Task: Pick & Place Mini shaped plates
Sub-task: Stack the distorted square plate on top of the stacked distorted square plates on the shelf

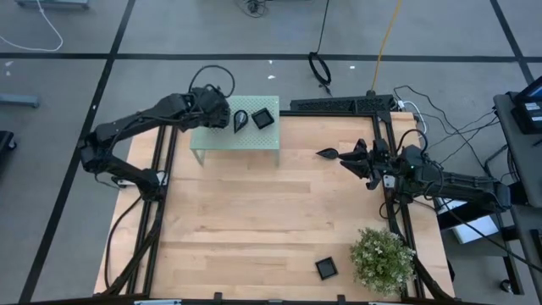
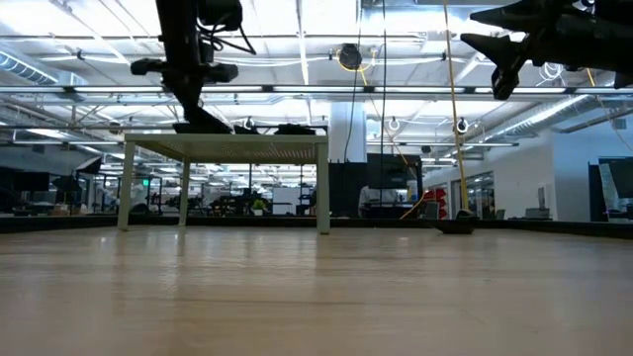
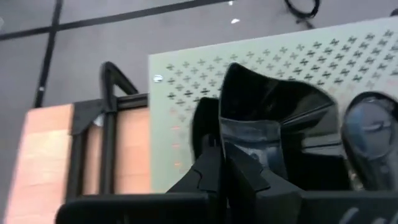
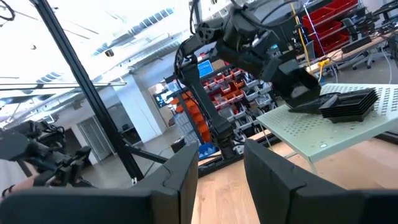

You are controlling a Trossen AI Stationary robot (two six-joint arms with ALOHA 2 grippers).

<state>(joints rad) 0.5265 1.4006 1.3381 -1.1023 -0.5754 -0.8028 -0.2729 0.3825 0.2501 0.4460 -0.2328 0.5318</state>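
Left gripper [image 1: 227, 113] sits over the green perforated platform [image 1: 216, 140], at its left end, and its fingers [image 3: 208, 171] are pinched on the rim of a glossy black dish [image 3: 273, 112] that stands tilted just above the platform's holes; whether the dish is touching the surface I cannot tell. Next along the platform, to the right of that gripper, a teardrop-shaped plate [image 1: 240, 120] lies flat, and beside it, toward the platform's right end, sits a stack of square plates [image 1: 264, 118]. Right of the platform, down on the wooden table [image 1: 254, 220], one leaf-shaped plate [image 1: 328, 153] lies loose, and the right gripper [image 1: 349, 161] hangs raised just beside it with its jaws parted and nothing between them. Well away from the platform, near the table's front edge beside a potted plant [image 1: 383, 258], another square plate [image 1: 326, 268] waits untouched. By my judgement the job is well along but not finished: several dishes are gathered on the platform, one is being handled there, and at least two on the table are left to collect.
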